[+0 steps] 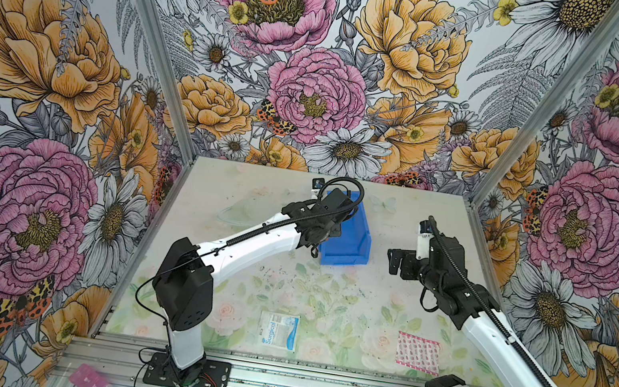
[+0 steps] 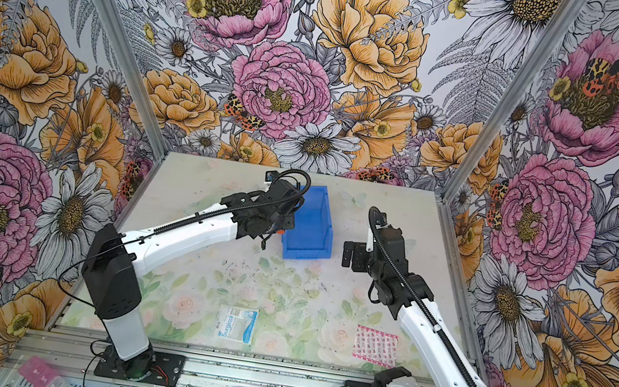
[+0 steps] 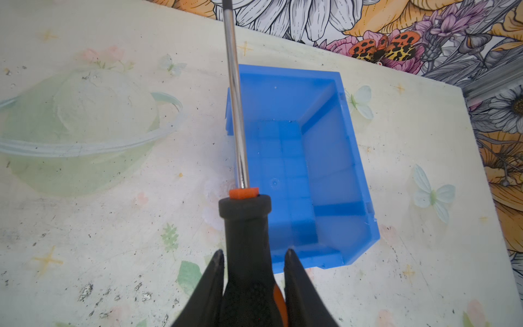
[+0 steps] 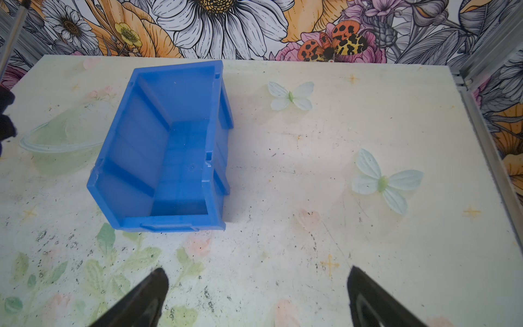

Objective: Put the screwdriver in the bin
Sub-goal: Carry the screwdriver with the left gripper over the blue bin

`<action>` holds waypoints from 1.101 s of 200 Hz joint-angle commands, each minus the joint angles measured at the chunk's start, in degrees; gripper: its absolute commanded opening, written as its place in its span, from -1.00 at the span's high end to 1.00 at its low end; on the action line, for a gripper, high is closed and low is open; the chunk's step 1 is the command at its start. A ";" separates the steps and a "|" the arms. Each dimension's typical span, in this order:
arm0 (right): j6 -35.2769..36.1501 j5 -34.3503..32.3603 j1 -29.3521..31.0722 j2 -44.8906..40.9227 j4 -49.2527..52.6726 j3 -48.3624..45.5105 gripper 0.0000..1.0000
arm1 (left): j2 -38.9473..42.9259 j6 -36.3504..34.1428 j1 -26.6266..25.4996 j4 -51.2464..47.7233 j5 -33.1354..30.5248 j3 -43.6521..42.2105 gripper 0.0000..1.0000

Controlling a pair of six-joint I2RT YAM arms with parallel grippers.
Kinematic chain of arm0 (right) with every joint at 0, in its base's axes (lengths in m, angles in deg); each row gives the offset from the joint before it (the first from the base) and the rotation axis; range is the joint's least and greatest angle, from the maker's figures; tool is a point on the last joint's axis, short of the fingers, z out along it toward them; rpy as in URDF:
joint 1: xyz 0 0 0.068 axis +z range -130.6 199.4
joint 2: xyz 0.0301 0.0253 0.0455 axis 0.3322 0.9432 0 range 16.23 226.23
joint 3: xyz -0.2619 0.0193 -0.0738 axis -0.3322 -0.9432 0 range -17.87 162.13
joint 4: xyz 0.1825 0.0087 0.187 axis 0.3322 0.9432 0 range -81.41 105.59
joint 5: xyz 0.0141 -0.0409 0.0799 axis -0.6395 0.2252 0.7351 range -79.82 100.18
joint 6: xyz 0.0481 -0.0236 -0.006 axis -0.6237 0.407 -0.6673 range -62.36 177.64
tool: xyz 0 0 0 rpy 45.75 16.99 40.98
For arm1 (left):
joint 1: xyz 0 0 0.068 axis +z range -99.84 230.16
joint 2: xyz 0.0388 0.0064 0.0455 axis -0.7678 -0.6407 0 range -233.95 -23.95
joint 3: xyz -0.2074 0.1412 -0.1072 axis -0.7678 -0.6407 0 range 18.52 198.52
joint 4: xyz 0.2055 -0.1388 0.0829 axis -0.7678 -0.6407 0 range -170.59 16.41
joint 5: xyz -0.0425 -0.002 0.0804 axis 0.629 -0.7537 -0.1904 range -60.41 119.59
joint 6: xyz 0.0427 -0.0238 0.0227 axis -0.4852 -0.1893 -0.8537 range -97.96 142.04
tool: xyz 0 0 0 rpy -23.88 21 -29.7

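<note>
My left gripper is shut on the black handle of the screwdriver. An orange collar sits where the shiny shaft leaves the handle, and the shaft points toward the back wall. The shaft passes over the left wall of the blue bin, above the bin. The bin stands upright and empty at the back middle of the table, its low lip facing the front. In both top views the left wrist covers the fingers and the tool. My right gripper hangs open and empty, to the right of the bin.
A pale green design is printed on the table just left of the bin. A white Surgical packet and a pink patterned packet lie near the front edge. Flowered walls close in the back and both sides.
</note>
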 commanded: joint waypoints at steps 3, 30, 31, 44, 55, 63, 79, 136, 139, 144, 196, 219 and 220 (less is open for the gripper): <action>-0.34 -1.07 0.46 0.33 -0.22 -0.55 -0.99 | -4.96 -2.87 -0.62 0.24 0.03 4.73 1.00; -0.30 -1.37 0.41 0.06 -0.18 -0.73 -0.99 | -9.81 -3.32 -0.86 0.35 1.20 10.36 1.00; -0.34 -1.39 0.39 0.05 -0.16 -0.77 -0.99 | -10.02 -3.32 -0.87 0.36 1.23 10.58 1.00; -0.37 -1.55 0.45 -0.18 -0.22 -0.94 -0.99 | -12.62 -3.07 -0.89 0.29 1.93 13.35 1.00; -0.29 -1.57 0.45 -0.39 -0.22 -1.03 -0.99 | -15.01 -3.03 -0.86 0.29 2.65 15.81 1.00; -0.37 -1.65 0.43 -0.48 -0.22 -1.08 -0.99 | -16.68 -2.97 -0.87 0.25 3.13 17.37 1.00; -0.19 -1.67 0.46 -0.65 -0.24 -1.08 -0.99 | -19.45 -2.56 -0.80 0.25 3.92 19.74 1.00; -0.12 -2.01 0.40 -0.76 -0.31 -1.35 -0.99 | -25.47 -2.62 -0.30 0.21 5.23 23.10 1.00; -0.13 -2.01 0.45 -0.71 -0.31 -1.41 -0.99 | -25.77 -2.59 -0.33 0.22 5.28 23.18 1.00; -0.18 -1.95 0.43 -0.58 -0.31 -1.26 -0.99 | -26.18 -2.73 -0.29 0.20 5.37 23.42 1.00; 0.00 -2.38 0.41 -0.83 -0.31 -1.43 -0.99 | -28.86 -2.28 -0.36 0.22 6.17 23.77 1.00; -0.09 -2.20 0.46 -0.59 -0.32 -1.41 -0.99 | -30.03 -1.74 -0.36 0.20 6.77 23.94 1.00; -0.05 -2.20 0.46 -0.58 -0.32 -1.37 -0.99 | -30.06 -1.65 -0.36 0.20 6.78 23.97 1.00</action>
